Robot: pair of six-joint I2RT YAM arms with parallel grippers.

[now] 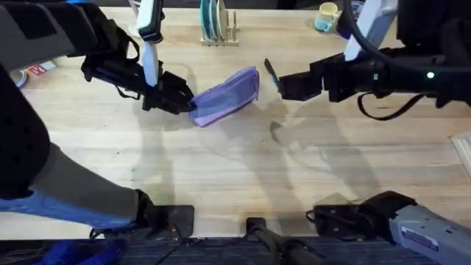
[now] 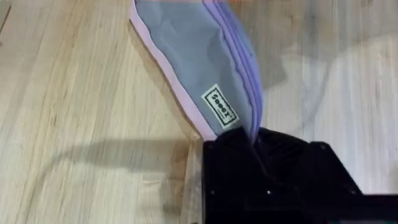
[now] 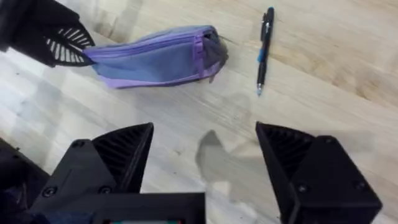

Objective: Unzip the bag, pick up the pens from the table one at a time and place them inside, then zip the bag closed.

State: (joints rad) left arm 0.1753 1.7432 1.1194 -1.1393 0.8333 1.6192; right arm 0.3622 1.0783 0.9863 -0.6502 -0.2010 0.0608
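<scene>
A: Where does the bag [image 1: 228, 96] lie?

B: On the bench [image 1: 235, 177], toward the far middle, set at a slant. Its nearer end sits at the left end effector [image 1: 180, 101], and its farther end points toward the right end effector.

A: Does the left end effector have hold of it?

B: Yes. In the left wrist view the black fingers are closed on 1 end of the bag [image 2: 199, 68], pinching the purple fabric at the seam. A small white label [image 2: 219, 106] shows on the grey-blue side just above the grip. In the right wrist view the same end effector [image 3: 78, 51] sits against that end of the bag [image 3: 155, 56].

A: And the right end effector?

B: The right end effector [image 1: 283, 85] hovers to the right of the bag, apart from it. In its own wrist view the 2 black fingers [image 3: 121, 152] stand wide apart with nothing between them, bare bench below.

A: Any pens?

B: 1 pen [image 3: 265, 46] lies on the bench just beyond the bag's free end, dark with a blue section, not touching the bag. In the overhead view it shows as a dark sliver [image 1: 270, 71] beside the right end effector.

A: Is the zipper open?

B: The zip line runs along the bag's upper edge, but whether it is open cannot be told
</scene>
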